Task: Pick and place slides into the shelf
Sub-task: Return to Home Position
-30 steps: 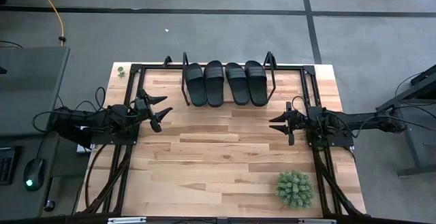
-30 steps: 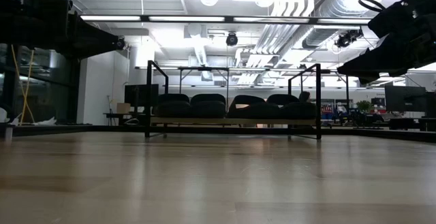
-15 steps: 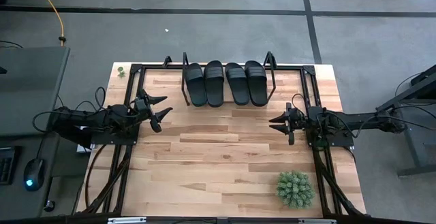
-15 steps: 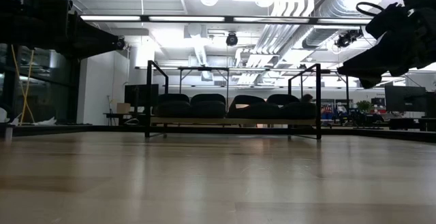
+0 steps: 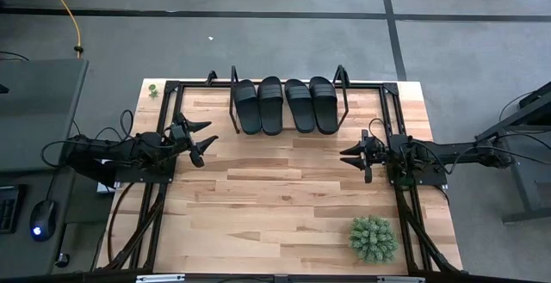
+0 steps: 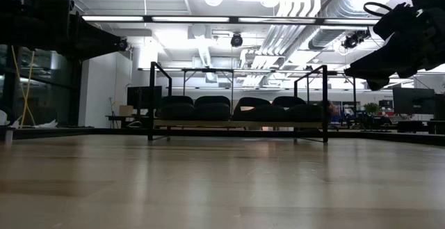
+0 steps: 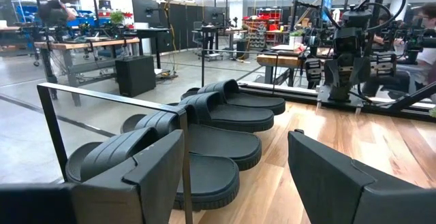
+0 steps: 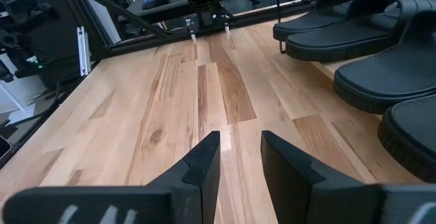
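Four black slides [image 5: 285,105] lie side by side, soles down, on the shelf [image 5: 233,102] at the table's far edge. The low view shows them in a row [image 6: 236,108] on the shelf's board [image 6: 236,124]. My left gripper [image 5: 203,139] hovers open near the shelf's left end, and its wrist view looks along the row of slides [image 7: 218,125]. My right gripper [image 5: 349,157] hovers near the shelf's right end with a narrow gap between its fingers [image 8: 240,142]. The slides [image 8: 381,47] lie off to one side of it. Neither gripper touches anything.
A green spiky plant ball [image 5: 372,238] sits near the table's near right corner, and a small green thing [image 5: 152,89] at the far left corner. Black frame rails [image 5: 138,223] run along both side edges. Bare wood [image 5: 275,188] spans the middle of the table.
In the low view my right arm's wrist has dropped slightly, while its fingertips stay about where they were. The slides and my left arm have kept still.
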